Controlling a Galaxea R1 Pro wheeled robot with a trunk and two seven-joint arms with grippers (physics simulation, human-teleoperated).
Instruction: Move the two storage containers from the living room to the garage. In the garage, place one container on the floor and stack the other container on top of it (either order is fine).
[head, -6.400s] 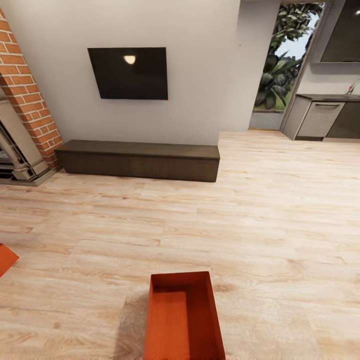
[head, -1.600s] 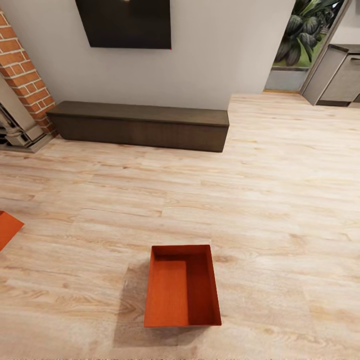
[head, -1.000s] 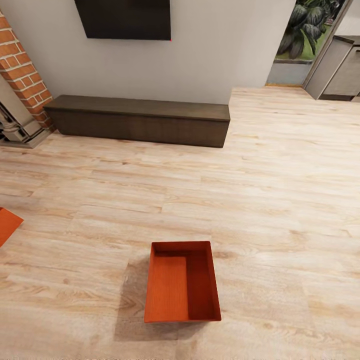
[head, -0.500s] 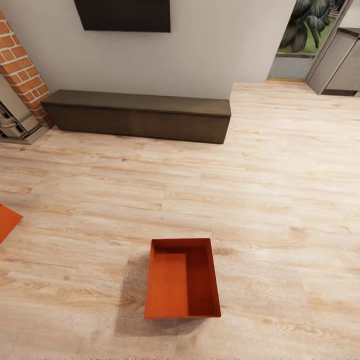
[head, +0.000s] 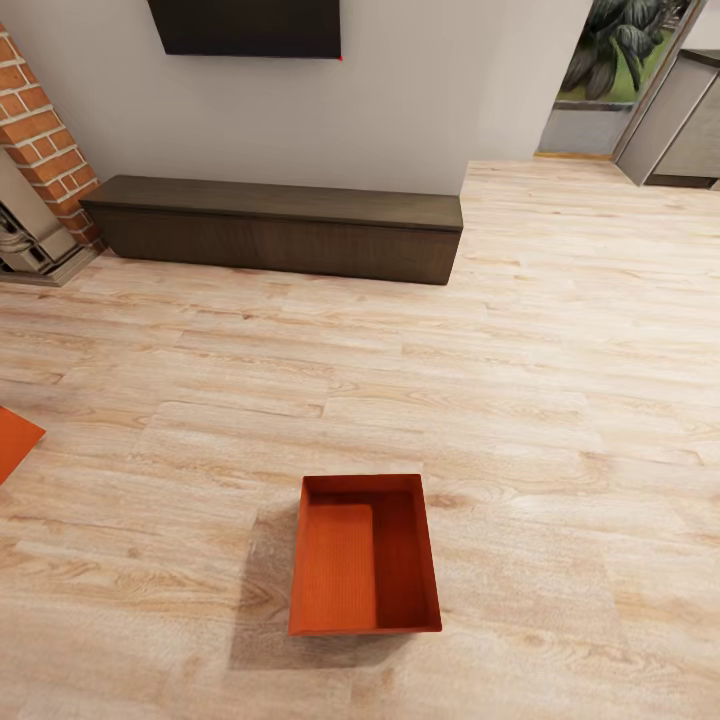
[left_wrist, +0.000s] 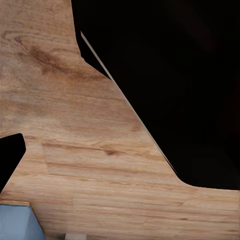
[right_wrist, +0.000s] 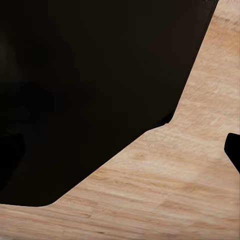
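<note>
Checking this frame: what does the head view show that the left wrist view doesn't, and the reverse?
Head view alone: an orange-red storage container sitting open on the planks, a corner of the second container at the left edge, the long dark cabinet, brick fireplace and wall screen. Left wrist view alone: a large black shape close to the lens and a pale blue patch. Shared: light wood-plank floor.

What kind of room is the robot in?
Most likely a living room: a brick fireplace, a dark screen on the wall above a long low cabinet, and a light wood-plank floor.
</note>
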